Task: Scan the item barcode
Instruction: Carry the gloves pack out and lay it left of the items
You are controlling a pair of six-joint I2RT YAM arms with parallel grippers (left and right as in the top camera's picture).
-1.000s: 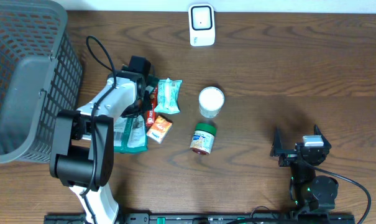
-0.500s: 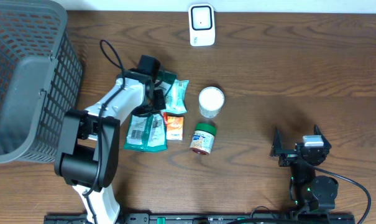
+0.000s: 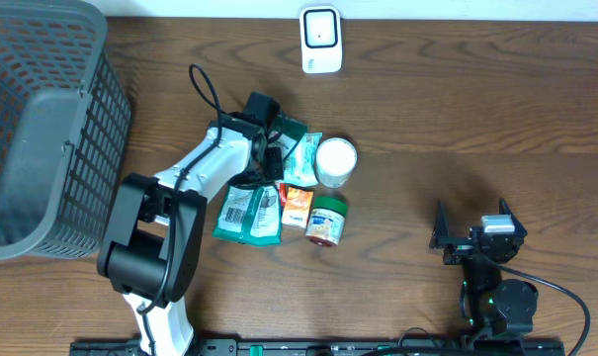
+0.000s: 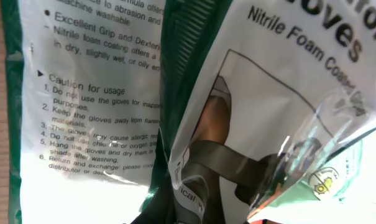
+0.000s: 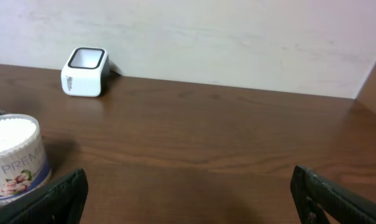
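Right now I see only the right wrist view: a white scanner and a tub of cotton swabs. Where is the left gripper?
Observer: The left gripper is shut on a green glove pack, just left of your swab tub.
Operator: What else lies near it?
Observer: A green-lidded jar lies nearer the robot than the tub, beside an orange packet.
Operator: Anything further left?
Observer: A grey basket stands far to the left.
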